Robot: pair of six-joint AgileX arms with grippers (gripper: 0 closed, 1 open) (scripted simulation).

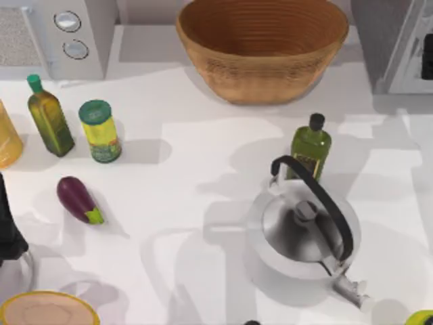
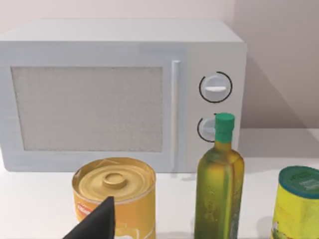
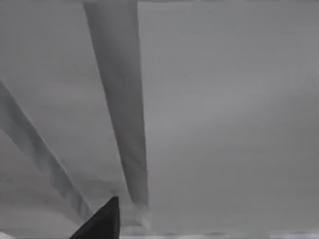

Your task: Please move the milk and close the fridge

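One risk: your right gripper (image 3: 102,221), grip state unclear, faces grey fridge (image 1: 396,44) panels at the tabletop's far-right corner; misjudge and you strike it.

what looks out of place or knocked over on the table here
Only the eggplant lies on its side, near the table's left edge, which suits its shape. Both oil bottles, the green-lidded jar and the kettle stand upright. Nothing looks spilled or damaged.
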